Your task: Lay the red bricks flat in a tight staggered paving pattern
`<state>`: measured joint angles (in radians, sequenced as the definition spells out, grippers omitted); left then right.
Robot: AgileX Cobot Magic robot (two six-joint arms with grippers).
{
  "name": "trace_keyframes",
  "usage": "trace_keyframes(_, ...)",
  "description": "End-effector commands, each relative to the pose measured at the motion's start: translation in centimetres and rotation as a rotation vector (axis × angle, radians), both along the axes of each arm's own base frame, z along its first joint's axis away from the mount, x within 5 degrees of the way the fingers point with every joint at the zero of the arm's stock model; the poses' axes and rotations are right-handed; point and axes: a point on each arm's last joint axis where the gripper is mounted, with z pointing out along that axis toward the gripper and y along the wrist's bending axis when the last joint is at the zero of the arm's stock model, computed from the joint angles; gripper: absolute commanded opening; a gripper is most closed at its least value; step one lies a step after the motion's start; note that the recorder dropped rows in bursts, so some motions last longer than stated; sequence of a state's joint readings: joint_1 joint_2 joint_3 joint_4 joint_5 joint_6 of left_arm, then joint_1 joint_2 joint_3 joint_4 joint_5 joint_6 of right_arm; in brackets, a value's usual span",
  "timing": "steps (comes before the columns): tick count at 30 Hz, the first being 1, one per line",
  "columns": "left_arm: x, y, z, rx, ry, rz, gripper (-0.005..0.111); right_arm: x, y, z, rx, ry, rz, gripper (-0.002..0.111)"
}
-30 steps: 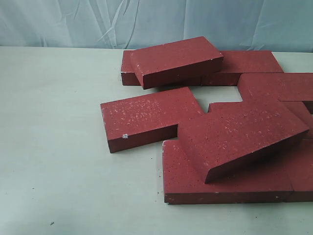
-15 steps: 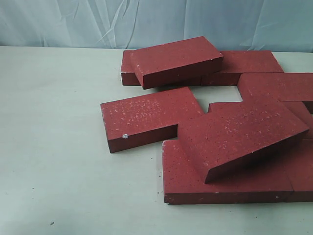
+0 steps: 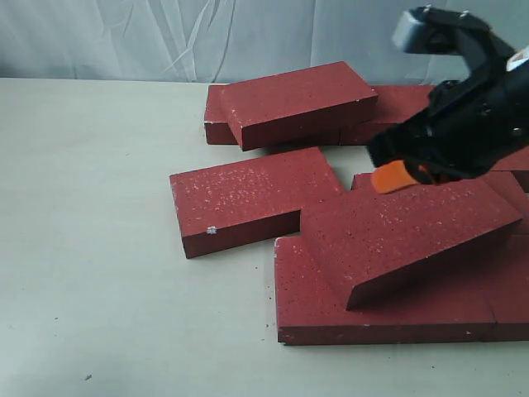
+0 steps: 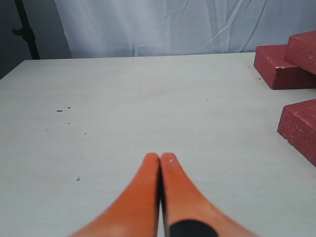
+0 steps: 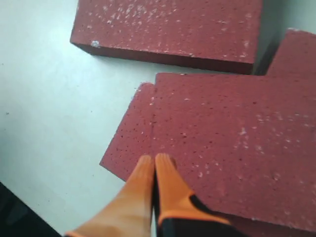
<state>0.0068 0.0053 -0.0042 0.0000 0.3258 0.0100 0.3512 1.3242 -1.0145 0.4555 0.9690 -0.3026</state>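
Several dark-red bricks lie in a loose heap right of centre. One tilted brick leans across a flat brick at the front. To their left, another brick lies flat. At the back, a brick rests on top of others. My right gripper hovers over the far edge of the tilted brick; its orange fingers are shut and hold nothing. My left gripper is shut and empty over bare table, with brick ends at that view's edge.
The pale table stretches bare to the left of the heap. A wrinkled white curtain hangs behind the table. More bricks run off the right side, behind the right arm.
My right arm has come in from the right and now hangs above the tilted brick; it was out of view before. The bricks have not moved.
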Motion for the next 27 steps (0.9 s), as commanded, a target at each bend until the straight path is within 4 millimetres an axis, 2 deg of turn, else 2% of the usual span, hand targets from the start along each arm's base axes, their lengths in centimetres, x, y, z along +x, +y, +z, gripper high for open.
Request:
trace_keyframes(1, 0.0, 0.0, 0.0, 0.001, -0.012, -0.009, 0.000, 0.8, 3.9, -0.8, -0.078, -0.003, 0.132, -0.001)
trace_keyframes(5, 0.0, 0.0, 0.0, 0.001, -0.012, -0.009, 0.000, 1.4, 7.4, -1.6, -0.125, -0.002, 0.229, -0.001)
trace_keyframes(6, 0.0, 0.0, 0.0, 0.001, -0.012, -0.009, 0.000, 1.5, 8.5, -2.1, -0.146, 0.010, 0.250, -0.001)
trace_keyframes(11, 0.0, 0.0, 0.0, 0.001, -0.012, -0.009, 0.000, 1.9, 11.5, -4.9, -0.270, 0.050, 0.288, -0.001)
trace_keyframes(19, 0.0, 0.0, 0.0, 0.001, -0.012, -0.009, 0.000, 2.6, 12.6, -8.0, -0.326, 0.098, 0.295, -0.001)
trace_keyframes(27, 0.0, 0.0, 0.0, 0.001, -0.012, -0.009, 0.000, 3.6, 11.6, -10.1, -0.505, 0.107, 0.233, -0.001)
